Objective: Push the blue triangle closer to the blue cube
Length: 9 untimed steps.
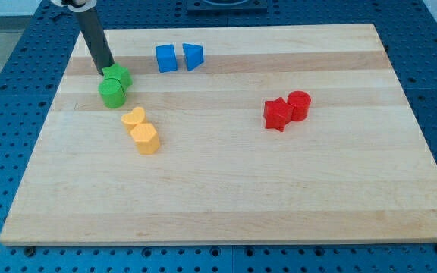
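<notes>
The blue cube [165, 58] sits near the view's top, left of centre. The blue triangle [193, 56] lies just to its right, with a narrow gap between them. My tip [105, 72] is at the view's upper left, touching the top-left side of the green blocks [114, 86], well to the left of the blue cube. The dark rod rises from it toward the view's top left.
The two green blocks sit together below my tip. Two yellow blocks [141, 130] lie below them. A red star [277, 114] and a red cylinder [299, 105] sit together at the right. The wooden board [226, 197] rests on a blue perforated table.
</notes>
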Tool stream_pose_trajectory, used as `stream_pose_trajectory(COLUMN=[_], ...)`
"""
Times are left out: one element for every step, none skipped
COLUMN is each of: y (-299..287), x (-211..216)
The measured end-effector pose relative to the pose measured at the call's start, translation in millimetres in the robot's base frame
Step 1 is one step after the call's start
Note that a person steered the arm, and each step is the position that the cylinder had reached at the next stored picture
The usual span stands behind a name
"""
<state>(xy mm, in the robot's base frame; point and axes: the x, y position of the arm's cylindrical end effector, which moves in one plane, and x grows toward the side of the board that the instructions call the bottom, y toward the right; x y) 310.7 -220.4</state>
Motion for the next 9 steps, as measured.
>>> stream_pose_trajectory(y=[7.5, 23.5, 36.6, 36.8, 42.3, 88.0, 135.7, 156.5, 156.6], x=[-2.6, -19.9, -27.2, -47.3, -58.0, -67.3, -72.2, -72.2, -72.3])
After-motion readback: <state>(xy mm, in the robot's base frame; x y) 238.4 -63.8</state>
